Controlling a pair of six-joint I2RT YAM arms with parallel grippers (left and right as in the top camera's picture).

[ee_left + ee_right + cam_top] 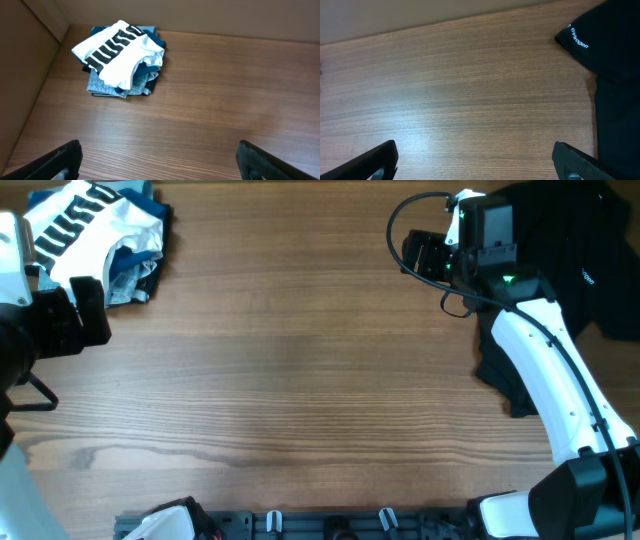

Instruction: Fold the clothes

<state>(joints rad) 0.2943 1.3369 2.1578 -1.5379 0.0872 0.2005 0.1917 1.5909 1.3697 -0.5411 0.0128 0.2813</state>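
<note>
Left gripper (160, 162) gapes empty toward the stacked pile (120, 57) in the far-left corner. Right gripper (475, 160), also apart, hovers by the black garment (615, 80), presumably next.

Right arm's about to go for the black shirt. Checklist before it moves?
1. Right jaws open, empty: ok.
2. Left jaws open, empty: ok.
3. Black shirt beside right arm, unfolded: ok.
4. Shirt lying flat: not ok, bunched, partly under the arm.
5. Shirt's far edges: cannot tell, cut off by the overhead view.
6. Folded pile away from the table middle: ok.
</note>
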